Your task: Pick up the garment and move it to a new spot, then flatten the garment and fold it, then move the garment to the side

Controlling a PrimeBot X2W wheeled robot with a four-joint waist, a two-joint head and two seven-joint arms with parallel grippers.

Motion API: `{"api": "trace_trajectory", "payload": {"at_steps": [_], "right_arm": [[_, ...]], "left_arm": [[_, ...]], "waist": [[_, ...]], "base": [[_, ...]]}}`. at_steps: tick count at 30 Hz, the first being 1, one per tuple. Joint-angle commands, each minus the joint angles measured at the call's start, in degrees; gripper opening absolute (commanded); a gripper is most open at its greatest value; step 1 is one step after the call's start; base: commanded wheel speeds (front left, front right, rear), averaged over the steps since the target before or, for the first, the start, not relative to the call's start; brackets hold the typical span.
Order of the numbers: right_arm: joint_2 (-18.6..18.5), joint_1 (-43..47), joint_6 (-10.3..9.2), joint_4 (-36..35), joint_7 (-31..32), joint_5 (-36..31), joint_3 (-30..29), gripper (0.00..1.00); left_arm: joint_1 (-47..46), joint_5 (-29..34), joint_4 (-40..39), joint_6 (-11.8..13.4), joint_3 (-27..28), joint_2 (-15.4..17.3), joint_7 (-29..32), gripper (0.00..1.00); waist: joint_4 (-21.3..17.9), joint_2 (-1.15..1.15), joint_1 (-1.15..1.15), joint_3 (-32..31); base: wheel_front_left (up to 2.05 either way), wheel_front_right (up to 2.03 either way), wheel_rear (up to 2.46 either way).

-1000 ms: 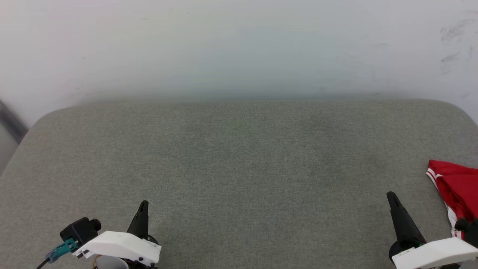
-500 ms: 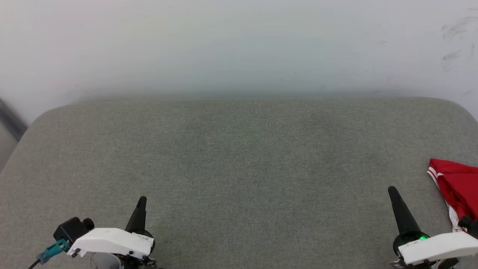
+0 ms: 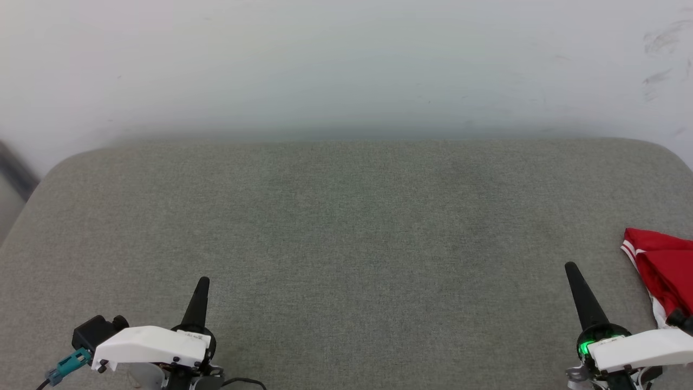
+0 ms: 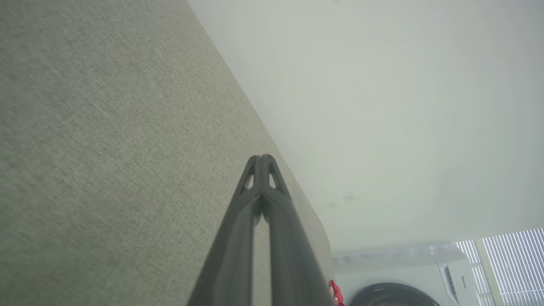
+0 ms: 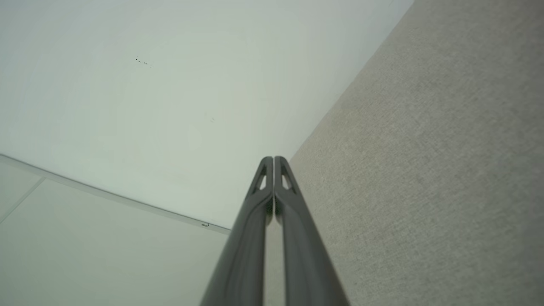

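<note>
Comparing this moment with the second before it, we find little altered. The whole head view sits a shade differently, which we put down to the camera, and the garment (image 3: 661,262) keeps its place on the grey fabric-covered worktop (image 3: 346,216). Both arms settle slightly. The right gripper (image 3: 569,266) now points more nearly straight up the view, and a green lamp (image 3: 584,346) shows at its wrist. The left gripper (image 3: 202,281) stands at the lower left. We record both sets of jaws fully closed, finger against finger, with nothing between them.

The garment lies at the far right of the worktop, just beside the right arm and clear of its fingers. It is red with striped white trim and is cut by the picture's edge, so we cannot tell whether it is folded. We judge that this fits either a garment awaiting pick-up or one already set to the side; nothing here decides it.

The left wrist view adds a scrap of red low beside its fingers and a washing machine (image 4: 395,295) beyond the worktop's end. The right wrist view adds the pale wall (image 5: 148,85) and what we take for floor (image 5: 85,255), and confirms the closed tips.
</note>
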Motion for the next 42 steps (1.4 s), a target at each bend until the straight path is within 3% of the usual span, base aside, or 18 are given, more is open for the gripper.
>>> {"api": "trace_trajectory", "payload": {"at_steps": [1,42], "right_arm": [[-0.4,-1.6,0.01,0.0,0.1,1.7,-0.1,0.00],[0.0,-6.0,0.00,5.9,1.4,21.3,-1.5,0.00]], "left_arm": [[-1.4,-1.2,-0.3,-0.6,0.8,-0.2,0.4,0.00],[-2.5,-15.8,0.4,-5.2,8.1,-4.2,5.5,0.00]], "waist": [[0.0,0.00,0.00,0.1],[0.2,0.00,0.00,1.5]], "base": [[0.00,0.00,0.00],[0.00,0.00,0.00]]}}
